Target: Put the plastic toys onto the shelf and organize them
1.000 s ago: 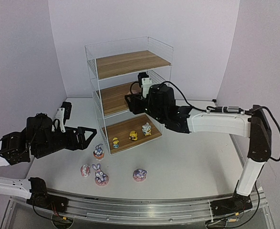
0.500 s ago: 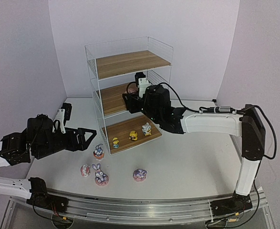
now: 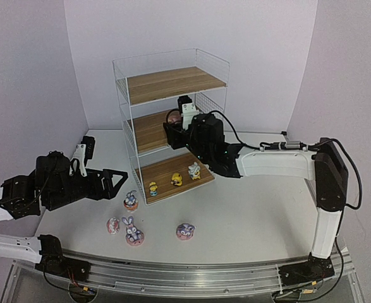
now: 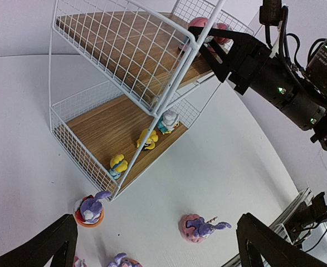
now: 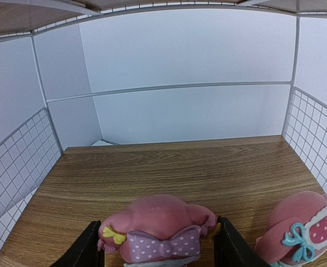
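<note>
Plain pale lilac walls close the scene in on three sides: a back wall (image 3: 267,38), a left wall (image 3: 21,76) and a right wall (image 3: 356,76), all bare. The white, matte tabletop (image 3: 255,214) fills the space between them, evenly lit with only soft, faint shadows. A grey metal rail (image 3: 185,278) runs along its near edge.

Left arm (image 3: 52,183) and right arm (image 3: 280,163) — white links, black joints, small green lights (image 4: 279,90)
</note>
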Tool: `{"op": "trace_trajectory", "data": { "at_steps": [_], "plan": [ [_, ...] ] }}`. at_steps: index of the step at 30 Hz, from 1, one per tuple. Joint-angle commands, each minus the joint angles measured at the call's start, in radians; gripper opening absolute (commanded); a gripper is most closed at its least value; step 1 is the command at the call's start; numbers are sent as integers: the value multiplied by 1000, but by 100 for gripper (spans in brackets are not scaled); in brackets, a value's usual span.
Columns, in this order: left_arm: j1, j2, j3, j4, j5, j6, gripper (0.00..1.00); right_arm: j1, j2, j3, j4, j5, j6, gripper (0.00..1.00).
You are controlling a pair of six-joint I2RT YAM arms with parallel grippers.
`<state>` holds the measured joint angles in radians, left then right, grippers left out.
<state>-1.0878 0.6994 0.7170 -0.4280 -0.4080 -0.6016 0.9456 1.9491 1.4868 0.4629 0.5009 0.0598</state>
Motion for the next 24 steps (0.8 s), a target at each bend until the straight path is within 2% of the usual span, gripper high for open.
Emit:
{"op": "trace_trajectory", "data": {
  "at_steps": [1,5,13,24],
  "plan": [
    [-3,-18,5,8,-24,20,100,-8,12,8,63,28,-14,33],
    [-3,-14,8,11,-24,24,100,-8,5,-2,71,28,-8,43],
    [-3,-6,10,14,-18,27,100,-8,-5,-16,80,28,1,56],
    [-3,-2,11,24,-15,43,100,-8,-17,-23,85,13,16,66]
  ]
}}
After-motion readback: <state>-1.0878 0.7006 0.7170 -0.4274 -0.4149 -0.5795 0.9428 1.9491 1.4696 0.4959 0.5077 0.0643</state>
